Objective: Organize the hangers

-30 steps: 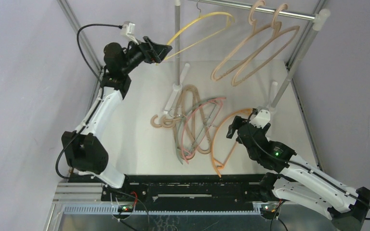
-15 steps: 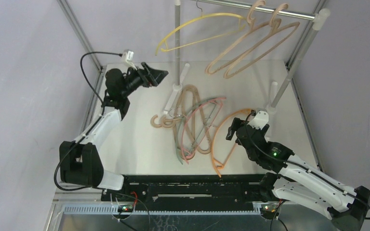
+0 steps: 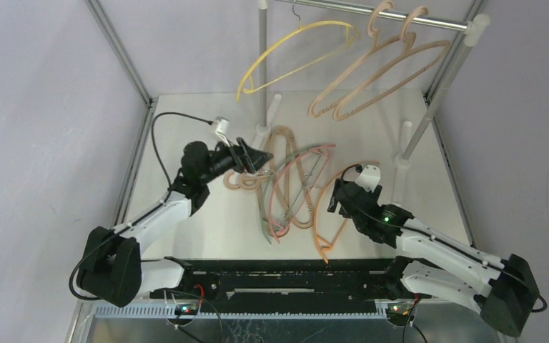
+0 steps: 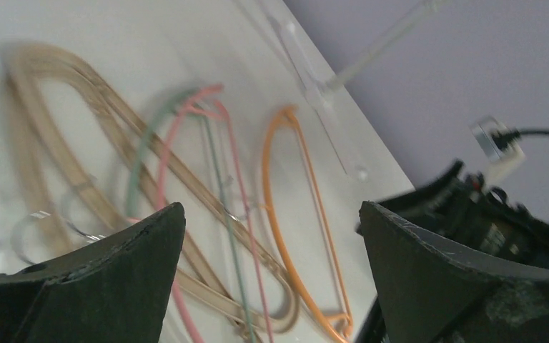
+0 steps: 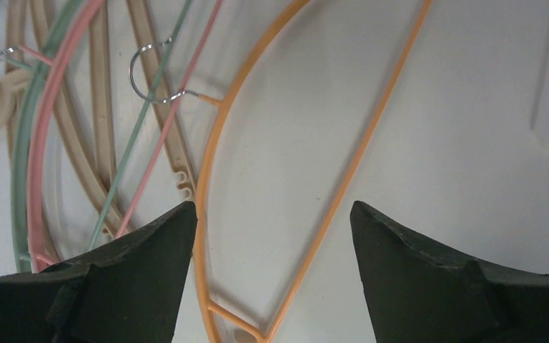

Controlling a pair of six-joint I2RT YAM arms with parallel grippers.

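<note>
A yellow hanger (image 3: 293,44) and two beige hangers (image 3: 382,68) hang on the rail. On the table lies a tangled pile of beige (image 3: 281,136), pink (image 3: 277,193) and pale-green (image 3: 263,214) hangers, with an orange hanger (image 3: 317,214) to its right. My left gripper (image 3: 261,156) is open and empty, well above the pile's upper left; its view shows the pile (image 4: 164,157) and the orange hanger (image 4: 286,214). My right gripper (image 3: 334,199) is open and empty just above the orange hanger (image 5: 211,164), whose two bars run between my fingers.
The silver rail (image 3: 372,10) spans the back on two posts (image 3: 262,71) with white feet (image 3: 404,143) on the table. A metal frame bar (image 3: 118,50) edges the left side. The right arm (image 4: 486,214) shows in the left wrist view.
My left gripper moved away from the yellow hanger's end and came down toward the pile. The yellow hanger swings on the rail. My right gripper edged left over the orange hanger.
</note>
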